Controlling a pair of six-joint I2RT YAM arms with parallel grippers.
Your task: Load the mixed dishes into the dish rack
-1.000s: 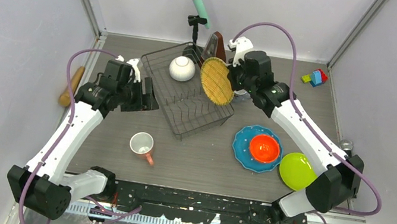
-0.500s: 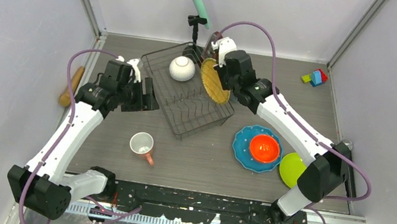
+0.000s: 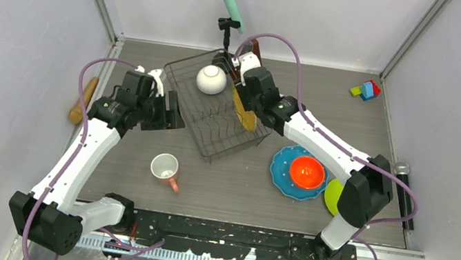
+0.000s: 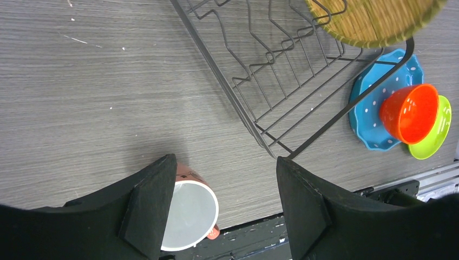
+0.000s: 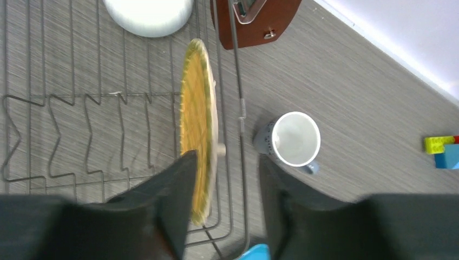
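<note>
Yellow woven-pattern plate (image 5: 197, 108) in dish rack (image 3: 213, 134), right hand (image 5: 227, 162) released (metronome (image 5: 254, 21), grey mug (image 5: 292, 138) beside).

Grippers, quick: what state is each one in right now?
Left gripper: open, holding nothing.
Right gripper: open, fingers either side of the yellow woven-pattern plate, which stands on edge in the dish rack; not clamped on it.

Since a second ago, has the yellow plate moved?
Yes. In the top view the yellow plate went down, from face-on over the right rim of the rack to standing on edge inside it.
</note>
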